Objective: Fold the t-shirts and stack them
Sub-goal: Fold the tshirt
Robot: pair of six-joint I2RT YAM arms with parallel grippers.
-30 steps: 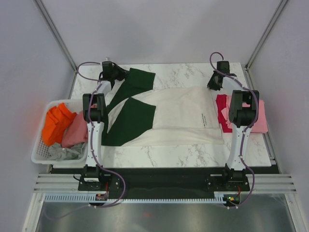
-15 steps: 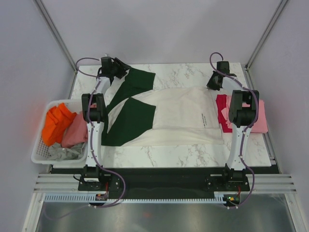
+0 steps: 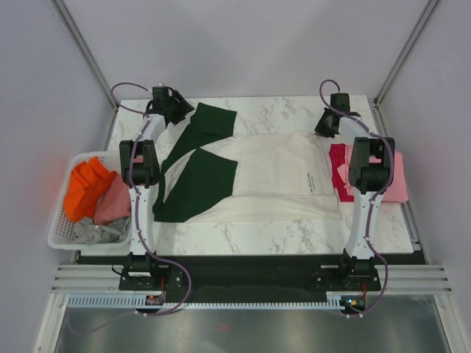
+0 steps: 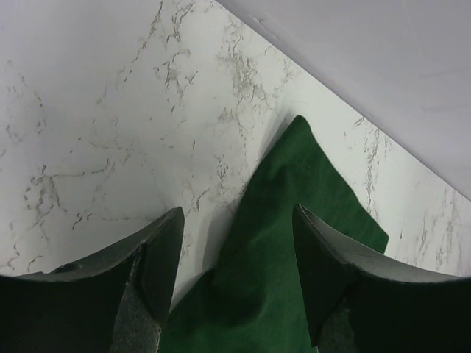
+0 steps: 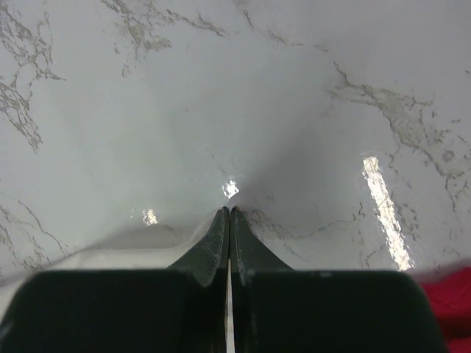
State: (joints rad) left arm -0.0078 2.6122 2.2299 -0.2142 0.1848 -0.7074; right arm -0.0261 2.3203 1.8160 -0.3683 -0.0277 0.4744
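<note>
The large cream t-shirt (image 3: 272,173) lies spread across the table, its dark green sleeves (image 3: 210,121) folded over at the left. My left gripper (image 3: 168,103) hovers open at the far left; in its wrist view the gripper (image 4: 237,213) straddles the sleeve tip (image 4: 294,191) without touching it. My right gripper (image 3: 326,129) is shut at the shirt's far right corner. In the right wrist view the gripper (image 5: 229,209) pinches a raised edge of cream cloth (image 5: 110,246). Folded crimson (image 3: 338,165) and pink (image 3: 397,184) t-shirts lie stacked at the right.
A white slatted basket (image 3: 62,239) hangs off the table's left edge, holding orange (image 3: 85,187), dusty-rose (image 3: 114,206) and grey (image 3: 99,232) t-shirts. Bare marble shows along the far edge and the front strip. Frame posts stand at the back corners.
My left gripper has opened, let go of the green sleeve and drawn back a little to the left. My right gripper has shut on the cream shirt's far edge.
</note>
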